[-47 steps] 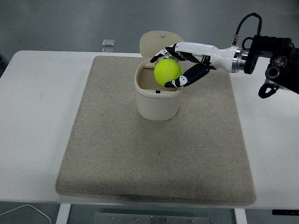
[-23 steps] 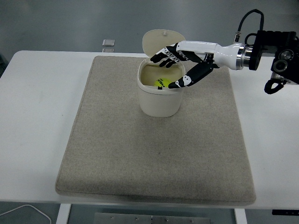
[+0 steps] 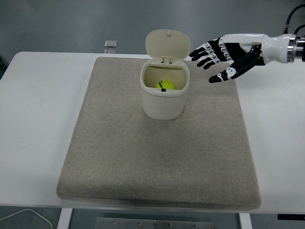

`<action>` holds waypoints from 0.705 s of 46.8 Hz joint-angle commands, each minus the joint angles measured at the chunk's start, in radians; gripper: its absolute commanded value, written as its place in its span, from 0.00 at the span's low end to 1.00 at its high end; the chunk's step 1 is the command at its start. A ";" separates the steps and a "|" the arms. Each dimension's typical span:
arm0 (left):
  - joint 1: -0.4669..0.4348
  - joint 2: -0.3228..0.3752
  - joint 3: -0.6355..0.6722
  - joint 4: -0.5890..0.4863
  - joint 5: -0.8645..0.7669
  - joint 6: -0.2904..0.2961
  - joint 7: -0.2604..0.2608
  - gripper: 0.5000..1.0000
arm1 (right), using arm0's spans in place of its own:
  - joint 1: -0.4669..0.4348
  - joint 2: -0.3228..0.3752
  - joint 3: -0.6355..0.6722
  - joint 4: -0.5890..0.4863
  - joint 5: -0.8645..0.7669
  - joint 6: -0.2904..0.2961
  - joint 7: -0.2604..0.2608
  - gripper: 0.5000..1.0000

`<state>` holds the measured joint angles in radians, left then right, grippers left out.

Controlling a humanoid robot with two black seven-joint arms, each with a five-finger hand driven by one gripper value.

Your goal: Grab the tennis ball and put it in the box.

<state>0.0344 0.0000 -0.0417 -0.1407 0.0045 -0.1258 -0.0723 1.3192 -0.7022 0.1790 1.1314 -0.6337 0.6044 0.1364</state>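
A yellow-green tennis ball [image 3: 165, 85] lies inside the cream box [image 3: 162, 102], which stands upright on the mat with its hinged lid [image 3: 166, 44] tipped back. My right hand [image 3: 215, 60] hovers to the right of the box and above the mat, apart from it, with the fingers [image 3: 202, 51] spread and nothing in them. The left arm does not show.
A beige mat [image 3: 157, 152] covers the middle of the white table [image 3: 38, 109]. A small grey square object [image 3: 110, 44] lies at the table's far edge, behind the mat's left corner. A white cable [image 3: 28, 217] shows below the table's near left edge.
The hand let the ball go into the box, then drew back to the right with its fingers spreading. The ball now rests inside.
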 commanded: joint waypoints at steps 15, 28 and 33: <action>-0.001 0.000 0.000 0.001 0.000 0.002 0.000 0.99 | -0.048 0.001 0.011 -0.151 0.225 -0.035 -0.035 0.72; -0.001 0.000 0.000 0.000 0.000 0.000 0.000 0.99 | -0.112 0.118 0.014 -0.332 0.483 -0.181 -0.034 0.72; 0.001 0.000 0.000 0.000 0.000 0.000 0.000 0.99 | -0.140 0.174 0.016 -0.398 0.543 -0.196 -0.029 0.72</action>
<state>0.0349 0.0000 -0.0413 -0.1405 0.0047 -0.1259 -0.0721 1.1945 -0.5603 0.1927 0.7680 -0.1252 0.4153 0.1028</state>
